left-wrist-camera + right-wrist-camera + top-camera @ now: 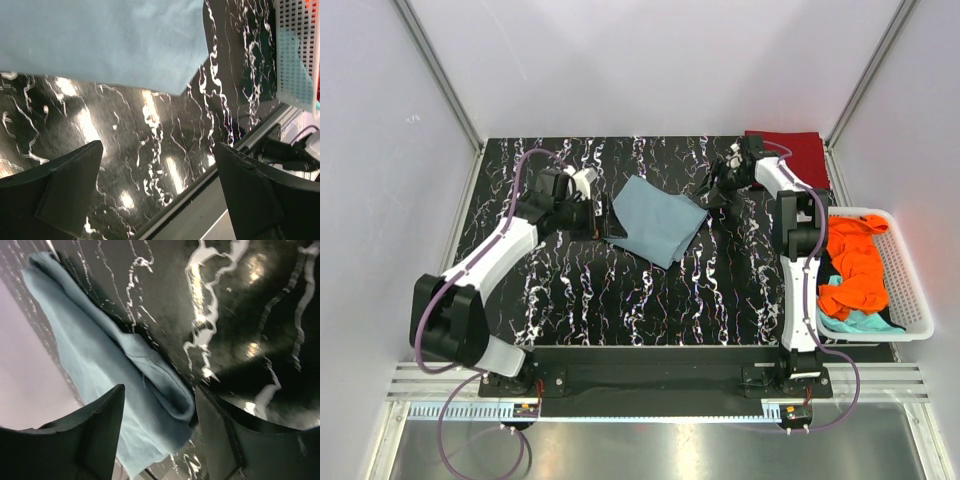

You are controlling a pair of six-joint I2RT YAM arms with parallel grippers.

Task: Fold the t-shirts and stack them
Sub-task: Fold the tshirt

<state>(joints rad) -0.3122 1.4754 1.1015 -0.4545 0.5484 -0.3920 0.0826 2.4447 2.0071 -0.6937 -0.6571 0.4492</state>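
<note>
surface: a black surface veined in white [620, 300] is seen under both arms.
grey-blue shirt: a dusty grey-blue cloth t-shirt [658, 222] is laid folded into a rough square, turned corner-on, at the middle of the surface towards the far side. its smooth top is shown across the upper part of the left wrist view, and a doubled edge of it in the right wrist view.
red shirt: a dark red cloth t-shirt [798, 150] is laid folded flat in the far right corner, well apart from the grey-blue one.
basket: a white slatted plastic basket [912, 290] is set at the right edge, just beside the right arm.
orange shirt: a bright orange cloth t-shirt [855, 265] is heaped unfolded in the basket.
teal shirt: a teal cloth t-shirt [855, 322] is seen crumpled at the near end of the basket, partly under the orange one.
left tool: the left tool [159, 150] is held wide open just beside the left edge of the grey-blue shirt; nothing is gripped, and only bare surface is seen in the gap.
right tool: the right tool [159, 390] is held partly open by the right corner of the grey-blue shirt. the folded edge is seen through the gap and nothing is seen pinched; whether the cloth is touched cannot be told.
</note>
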